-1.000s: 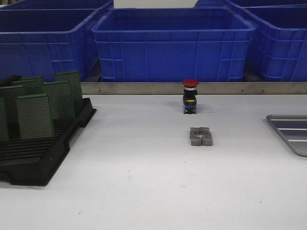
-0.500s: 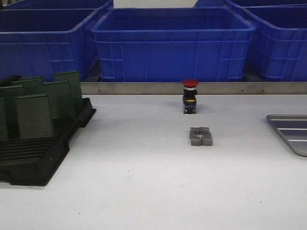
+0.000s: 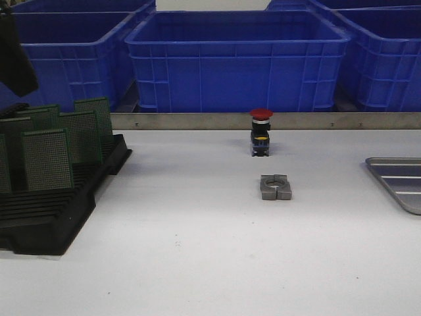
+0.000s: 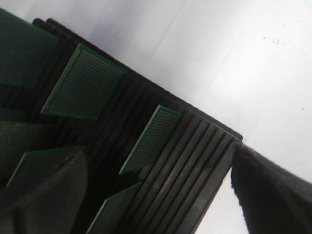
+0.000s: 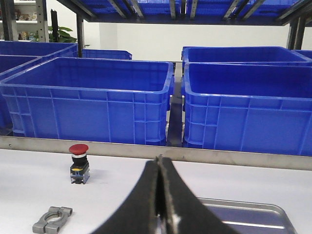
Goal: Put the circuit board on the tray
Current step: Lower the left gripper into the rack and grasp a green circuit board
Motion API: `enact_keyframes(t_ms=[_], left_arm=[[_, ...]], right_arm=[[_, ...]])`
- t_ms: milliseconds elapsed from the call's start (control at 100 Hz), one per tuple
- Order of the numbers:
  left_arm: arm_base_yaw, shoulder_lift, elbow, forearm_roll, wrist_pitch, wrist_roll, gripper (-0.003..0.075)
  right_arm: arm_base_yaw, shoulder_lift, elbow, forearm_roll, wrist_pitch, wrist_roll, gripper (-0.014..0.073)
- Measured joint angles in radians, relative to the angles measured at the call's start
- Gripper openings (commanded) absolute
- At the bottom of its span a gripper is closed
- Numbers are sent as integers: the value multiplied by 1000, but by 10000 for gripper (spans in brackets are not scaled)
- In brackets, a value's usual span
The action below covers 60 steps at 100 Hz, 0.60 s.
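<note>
Matte black, tapering fingers (image 5: 146,204) with a faintly textured surface

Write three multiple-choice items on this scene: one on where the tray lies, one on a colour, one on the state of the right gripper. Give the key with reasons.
1. Where on the table is the tray?
A. at the right edge, in the front view
B. beside the black rack
C. inside a blue crate

2. What colour is the cap of the push button?
A. green
B. yellow
C. red

3. How does the right gripper stand?
A. wide open over the tray
B. shut, holding nothing
C. shut on a circuit board

Key:
1 A: the front view shows the tray cut off by the right border, far from the rack.
2 C: the cap is red in both the front and right wrist views.
3 B: its fingers meet with nothing between them; the circuit boards stand in the rack.
</note>
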Motion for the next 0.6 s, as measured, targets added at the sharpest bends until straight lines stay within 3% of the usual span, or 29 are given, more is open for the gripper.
enact_keyframes(t_ms=[180, 600], left_arm=[[0, 60, -1, -27, -2, 98, 568], [0, 174, -2, -29, -14, 164, 568]], right_arm=[[0, 0, 0, 0, 0, 0, -67], [0, 0, 0, 0, 0, 0, -67]])
